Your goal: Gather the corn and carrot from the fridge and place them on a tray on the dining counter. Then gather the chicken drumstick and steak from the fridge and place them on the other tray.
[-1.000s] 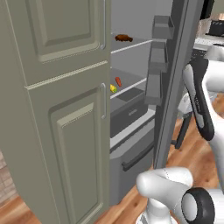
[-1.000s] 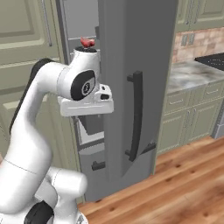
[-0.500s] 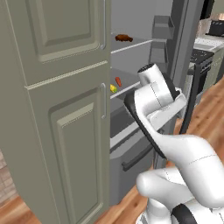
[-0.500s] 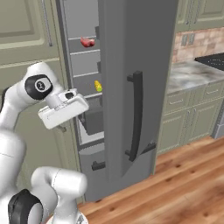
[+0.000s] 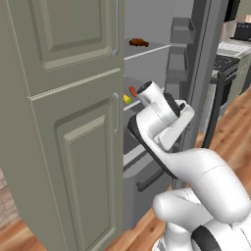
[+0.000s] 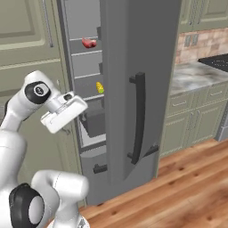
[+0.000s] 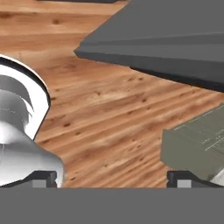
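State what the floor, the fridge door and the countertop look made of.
Floor: wood planks, visible grain, slight sheen. Fridge door: smooth dark grey, likely painted or brushed metal. Countertop: mottled grey, stone-like, perhaps granite.

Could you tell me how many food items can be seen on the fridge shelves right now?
4: a brown drumstick-like piece and a red steak on an upper shelf, and an orange carrot beside yellow corn on a lower shelf. The cabinet door and fridge door may hide others.

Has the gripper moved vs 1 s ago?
Yes. In the right base view the gripper has swung down and left, from against the fridge door to below the corn shelf.
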